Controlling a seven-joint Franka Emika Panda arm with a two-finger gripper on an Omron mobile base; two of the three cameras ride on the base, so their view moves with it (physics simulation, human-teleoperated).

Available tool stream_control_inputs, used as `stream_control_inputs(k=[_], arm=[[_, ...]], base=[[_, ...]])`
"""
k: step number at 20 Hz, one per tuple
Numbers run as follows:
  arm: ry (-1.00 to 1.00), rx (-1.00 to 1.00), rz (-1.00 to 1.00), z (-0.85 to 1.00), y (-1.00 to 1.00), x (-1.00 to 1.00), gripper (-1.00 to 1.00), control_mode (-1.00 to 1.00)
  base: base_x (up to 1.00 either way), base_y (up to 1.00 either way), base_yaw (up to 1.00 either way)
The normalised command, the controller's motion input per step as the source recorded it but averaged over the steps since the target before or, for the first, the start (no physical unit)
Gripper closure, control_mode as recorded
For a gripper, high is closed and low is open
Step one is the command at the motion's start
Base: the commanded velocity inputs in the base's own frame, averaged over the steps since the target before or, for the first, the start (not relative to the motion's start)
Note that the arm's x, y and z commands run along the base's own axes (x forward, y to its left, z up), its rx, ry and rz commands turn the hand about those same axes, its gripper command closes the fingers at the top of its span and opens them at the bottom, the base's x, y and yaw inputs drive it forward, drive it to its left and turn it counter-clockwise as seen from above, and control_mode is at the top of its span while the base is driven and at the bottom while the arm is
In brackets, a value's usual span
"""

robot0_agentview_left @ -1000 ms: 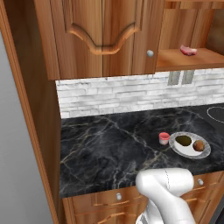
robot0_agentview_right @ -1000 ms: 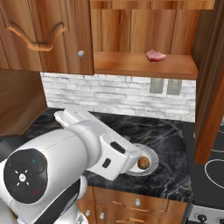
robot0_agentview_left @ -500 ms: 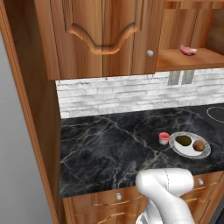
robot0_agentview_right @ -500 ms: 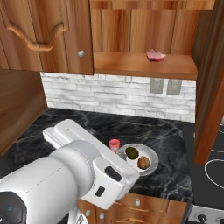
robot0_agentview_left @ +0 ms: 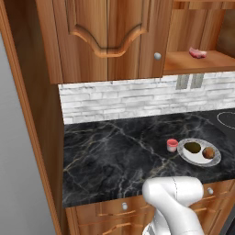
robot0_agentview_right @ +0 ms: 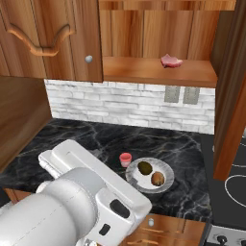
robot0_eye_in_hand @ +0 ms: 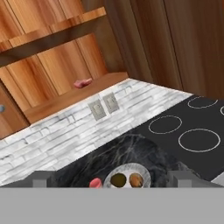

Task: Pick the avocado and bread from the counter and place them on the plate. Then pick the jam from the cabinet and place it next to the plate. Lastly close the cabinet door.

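- Wood door point(robot0_agentview_right: 230, 91) hangs open at right, the last job; my jaws released, holding nothing; I'd reach its outer face and swing it shut slowly.
- Avocado point(robot0_agentview_left: 193, 147) and bread point(robot0_agentview_left: 209, 153) on plate point(robot0_agentview_left: 185, 153) near counter point(robot0_agentview_left: 114, 156) front edge; jam point(robot0_agentview_left: 172, 145) just beside plate.
- Versus earlier: right base view shows my arm swung lower left, uncovering plate; items unmoved.

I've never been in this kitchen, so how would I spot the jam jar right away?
Find the black marble counter below the white brick wall, then the round white plate near its right end. The jam stands on the counter just left of that plate: a small squat red-pink jar, unlike the dark avocado and orange-brown bread on the plate.
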Motion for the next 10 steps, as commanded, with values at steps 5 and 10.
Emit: stream_control_inputs(k=[5,10], arm=[[-0.02,0.00,0.00,0.00,0.00,-0.06,-1.00,-1.00],[-0.02,0.10,0.00,0.00,0.00,-0.01,-1.00,-1.00]], base=[[0.00,0.00,0.00],[0.00,0.00,0.00]])
